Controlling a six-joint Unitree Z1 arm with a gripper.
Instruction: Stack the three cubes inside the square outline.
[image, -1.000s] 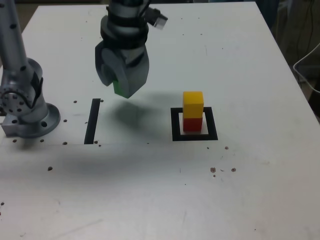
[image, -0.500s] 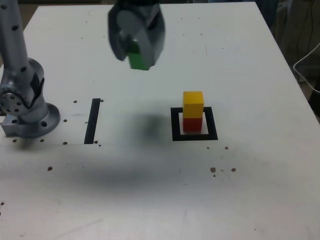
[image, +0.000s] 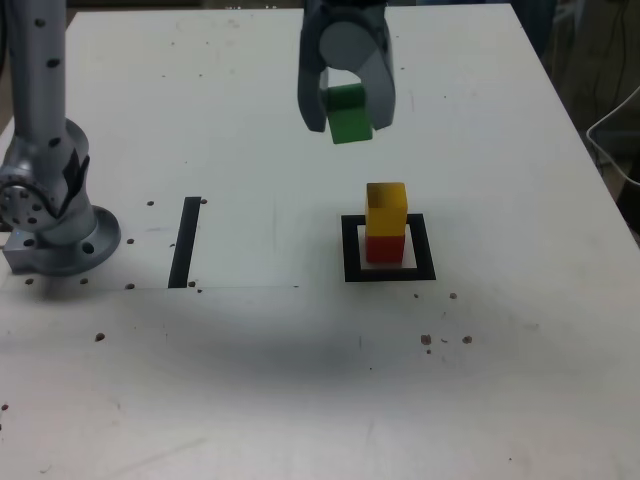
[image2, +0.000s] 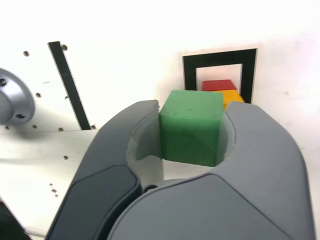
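A white table (image: 300, 390) carries everything. Marked on it are a black square outline (image: 389, 275) with a white centre and, toward the exterior view's left, a straight black strip (image: 185, 242). A red cube (image: 385, 248) sits inside the outline. The arm's grey base (image: 55, 230) stands near the strip. Small dark specks (image: 445, 340) dot the surface.

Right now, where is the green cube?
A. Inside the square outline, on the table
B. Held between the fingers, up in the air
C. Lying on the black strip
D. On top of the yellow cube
B: the green cube sits clamped between the gripper fingers, clear of the table and not yet over the yellow cube.
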